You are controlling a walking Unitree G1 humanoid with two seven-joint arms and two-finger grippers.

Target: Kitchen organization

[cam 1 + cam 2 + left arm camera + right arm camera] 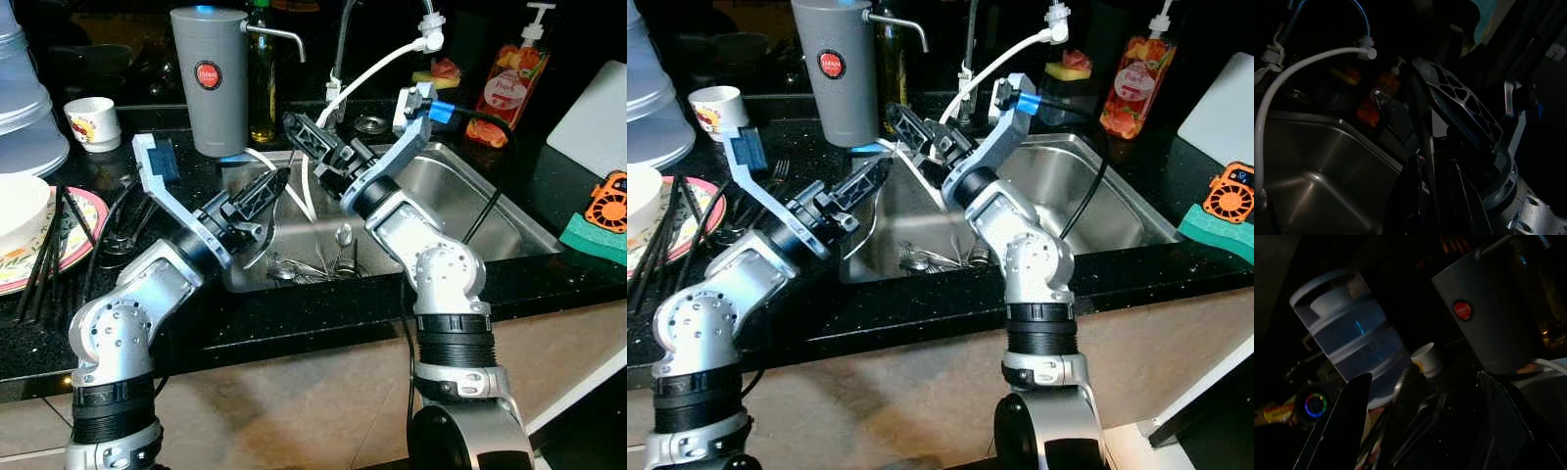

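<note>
Speckled black stone counter [549,264] is set with a brushed stainless sink [490,211]; shiny metal cutlery [323,262] is heaped in its basin. Left gripper [263,196], over the sink's left edge, is closed on a thin utensil [1422,127]. Right gripper [312,137], held above the basin, is spread wide, empty. A matte grey cylindrical dispenser [208,78] is stood behind.

— Where do the head cameras look from?
— From above, forward and down at the sink [490,211], both sharing it.
— And the wrists?
— Left faces across the basin; right faces the grey dispenser [1488,313], close.
</note>
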